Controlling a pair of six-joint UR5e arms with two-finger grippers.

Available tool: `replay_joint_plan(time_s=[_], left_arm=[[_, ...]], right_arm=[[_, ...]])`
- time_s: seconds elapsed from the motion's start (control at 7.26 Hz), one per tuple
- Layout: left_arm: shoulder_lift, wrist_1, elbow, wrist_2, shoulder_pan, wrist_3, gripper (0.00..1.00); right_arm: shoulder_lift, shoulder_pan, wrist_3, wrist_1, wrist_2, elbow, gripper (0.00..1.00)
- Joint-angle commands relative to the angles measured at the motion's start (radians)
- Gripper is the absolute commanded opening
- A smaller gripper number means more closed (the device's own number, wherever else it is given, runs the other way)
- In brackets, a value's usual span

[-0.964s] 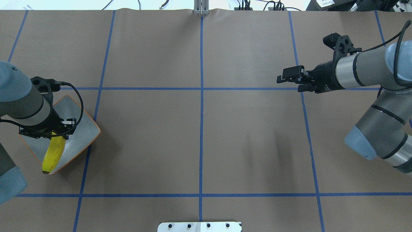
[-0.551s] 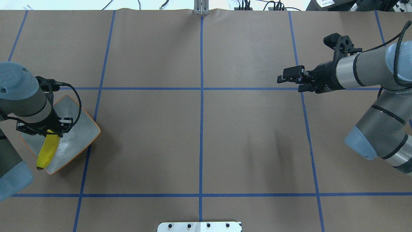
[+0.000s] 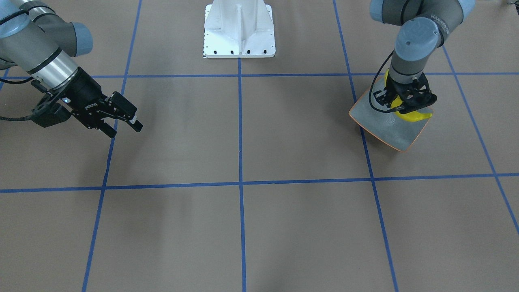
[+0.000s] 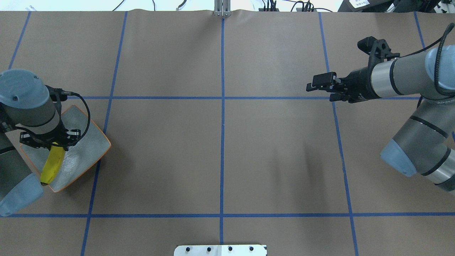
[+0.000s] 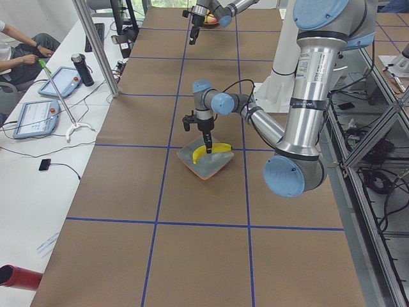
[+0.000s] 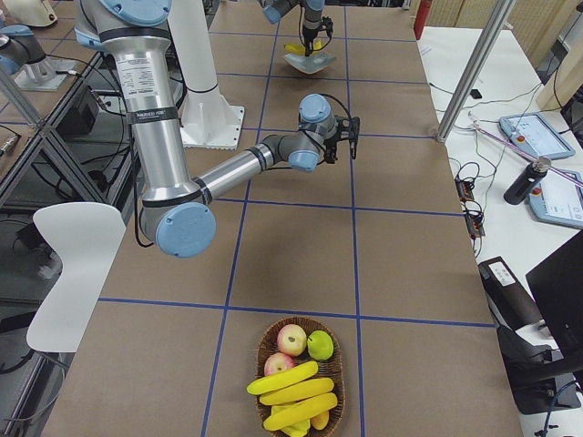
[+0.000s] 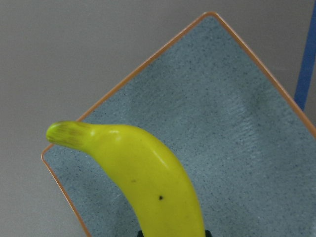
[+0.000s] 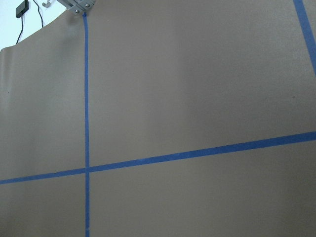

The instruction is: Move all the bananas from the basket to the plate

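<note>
The left gripper (image 4: 53, 142) is clamping one banana (image 4: 51, 166) around its middle and is holding it down over the plate (image 4: 90, 144), probably so that it lies inside the rim. The right gripper (image 4: 321, 88) is hanging empty with its jaws apart, well away. The other bananas (image 6: 293, 397) are waiting in the basket (image 6: 342, 369).

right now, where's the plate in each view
Exterior front-facing: plate at right, upper half.
Overhead exterior: plate at far left, mid-height.
Exterior left: plate at centre.
Exterior right: plate at top centre, far away.
Left wrist: plate fills most of the frame.
Right wrist: not in it.
Shared landmark: the yellow banana over the plate.
</note>
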Motion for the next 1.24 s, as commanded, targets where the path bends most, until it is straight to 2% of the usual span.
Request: replay_joint_plan(time_s=[0.0, 0.14, 0.28, 0.55, 0.83, 1.1], left_arm=[[-0.035, -0.003, 0.058, 0.02, -0.001, 0.006, 0.28], [-0.052, -0.001, 0.06, 0.021, -0.008, 0.006, 0.75], [-0.051, -0.001, 0.064, 0.026, -0.009, 0.006, 0.99], [-0.055, -0.006, 0.034, 0.024, -0.026, 0.025, 0.99], [-0.069, -0.006, -0.046, 0.012, -0.06, 0.034, 0.99], [-0.132, -0.006, -0.048, -0.022, -0.064, 0.02, 1.0]], right_arm=[[0.0, 0.0, 0.0, -0.003, -0.02, -0.008, 1.0], [0.0, 0.0, 0.0, -0.003, -0.023, -0.009, 1.0], [-0.007, 0.0, 0.0, -0.003, -0.025, -0.011, 1.0], [-0.034, 0.006, -0.006, 0.003, -0.032, -0.005, 1.0], [-0.104, 0.053, -0.011, 0.008, -0.059, 0.012, 1.0], [-0.251, 0.141, -0.14, 0.009, -0.043, 0.043, 1.0]])
